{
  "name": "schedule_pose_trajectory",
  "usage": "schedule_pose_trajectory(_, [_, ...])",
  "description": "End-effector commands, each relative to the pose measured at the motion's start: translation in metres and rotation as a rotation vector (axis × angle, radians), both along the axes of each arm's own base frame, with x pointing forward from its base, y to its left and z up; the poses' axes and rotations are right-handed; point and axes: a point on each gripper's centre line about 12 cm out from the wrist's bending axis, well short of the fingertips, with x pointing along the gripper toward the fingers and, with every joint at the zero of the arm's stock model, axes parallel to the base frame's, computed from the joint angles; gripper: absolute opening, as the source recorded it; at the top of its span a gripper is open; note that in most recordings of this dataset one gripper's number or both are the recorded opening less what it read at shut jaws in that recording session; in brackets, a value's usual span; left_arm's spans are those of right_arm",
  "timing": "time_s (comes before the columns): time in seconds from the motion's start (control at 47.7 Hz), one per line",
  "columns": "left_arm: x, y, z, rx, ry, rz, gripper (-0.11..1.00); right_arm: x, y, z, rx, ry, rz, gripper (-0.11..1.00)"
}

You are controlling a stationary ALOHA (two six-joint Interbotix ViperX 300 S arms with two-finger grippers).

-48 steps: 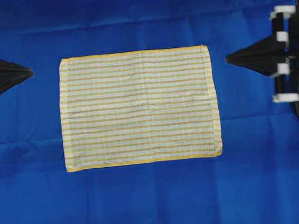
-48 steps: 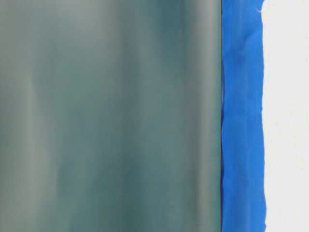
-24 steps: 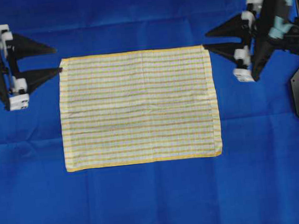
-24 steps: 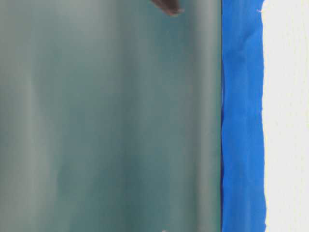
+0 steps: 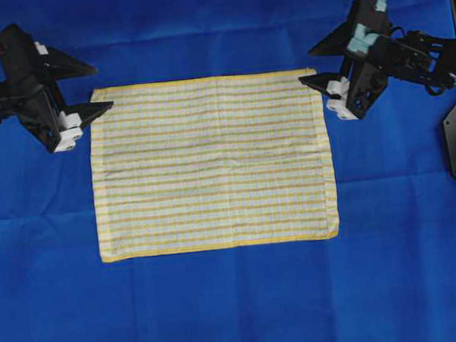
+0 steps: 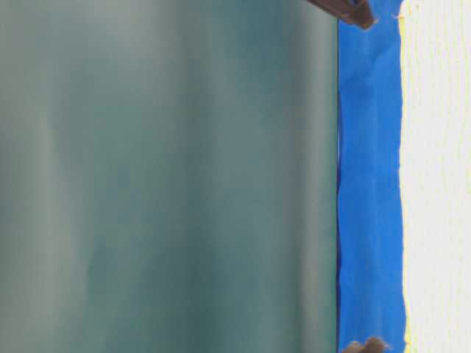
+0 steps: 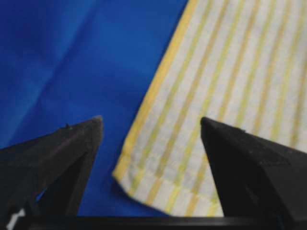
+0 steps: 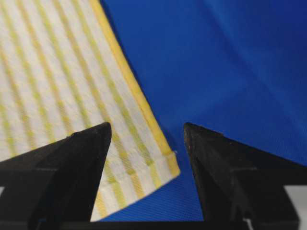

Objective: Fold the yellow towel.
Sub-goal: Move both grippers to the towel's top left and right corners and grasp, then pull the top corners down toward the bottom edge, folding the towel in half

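Yellow towel (image 5: 211, 163): I see it lying flat and fully spread on the blue cloth (image 5: 225, 309) in the overhead view, long sides running left to right, no fold in it. Its yellow hem shows on the two long sides only.

Left claw (image 5: 95, 89): I read it at the towel's upper left corner. Its two black fingers are spread wide apart and hold nothing. In the overhead view the upper finger points over the blue cloth above the corner; the tip of the lower finger lies at the towel's left edge. In the left wrist view, the towel corner (image 7: 144, 177) sits between the two fingers (image 7: 72, 148), with the hem and the blue cloth visible in the gap. I cannot tell whether either finger touches the fabric.

Right claw (image 5: 305, 65): I read it at the towel's upper right corner, a mirror of the left. Its fingers are also well apart and hold nothing. In the right wrist view, the corner (image 8: 163, 165) lies in the gap, nearer the right finger, while the left one partly overlaps the striped fabric in that view. Contact cannot be confirmed.

Table-level view: I see only a blurred grey-green surface (image 6: 169, 176), a strip of blue cloth with dark gripper finger tips at its top and bottom, and the pale towel at the right edge.
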Motion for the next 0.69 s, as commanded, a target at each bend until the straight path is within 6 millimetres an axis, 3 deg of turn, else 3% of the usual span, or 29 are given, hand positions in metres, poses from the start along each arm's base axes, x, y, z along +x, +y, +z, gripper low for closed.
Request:
schedule_pose_trajectory(0.0, [0.003, 0.008, -0.006, -0.005, 0.001, 0.027, 0.76, 0.004, -0.006, -0.004, -0.004, -0.009, -0.021, 0.63])
schedule_pose_trajectory(0.231, [-0.004, 0.019, -0.033, -0.044, 0.081, 0.078, 0.71, 0.005, -0.011, -0.027, 0.022, 0.041, -0.051, 0.62])
schedule_pose_trajectory(0.356, [-0.006, 0.02, -0.041, -0.06, 0.114, 0.087, 0.59, 0.004, -0.011, -0.032, 0.024, 0.047, -0.06, 0.57])
schedule_pose_trajectory(0.44, [-0.005, 0.021, -0.043, -0.063, 0.123, 0.087, 0.45, 0.003, -0.012, -0.031, 0.018, 0.041, -0.06, 0.44])
schedule_pose_trajectory(0.587, [-0.006, 0.021, -0.044, -0.073, 0.14, 0.088, 0.17, 0.004, -0.012, -0.03, 0.012, 0.041, -0.054, 0.07])
schedule_pose_trajectory(0.671, [-0.006, 0.02, -0.044, -0.076, 0.147, 0.084, 0.06, 0.004, -0.012, -0.031, 0.011, 0.042, -0.054, 0.03])
